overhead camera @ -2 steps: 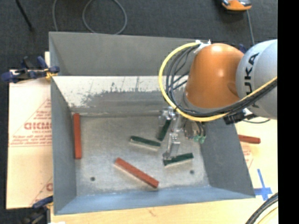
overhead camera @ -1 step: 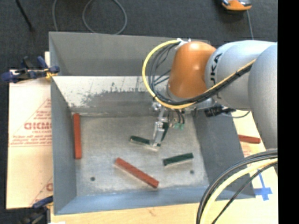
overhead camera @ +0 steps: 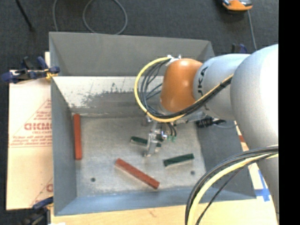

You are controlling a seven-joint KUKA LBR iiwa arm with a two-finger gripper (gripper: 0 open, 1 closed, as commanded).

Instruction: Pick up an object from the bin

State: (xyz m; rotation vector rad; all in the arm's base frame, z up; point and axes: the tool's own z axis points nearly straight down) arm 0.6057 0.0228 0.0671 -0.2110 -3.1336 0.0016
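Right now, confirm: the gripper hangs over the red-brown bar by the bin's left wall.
Not right. In the camera view the gripper hangs near the middle of the bin, beside a small dark green piece; the red-brown bar lies apart by the left wall.

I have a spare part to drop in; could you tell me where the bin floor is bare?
Widest bare patch: between the red-brown stick along the left wall and the gripper. The near-left corner, left of the diagonal red-brown stick, is free. Crowded: mid-bin, where the gripper stands between a small dark green piece and a dark green bar.
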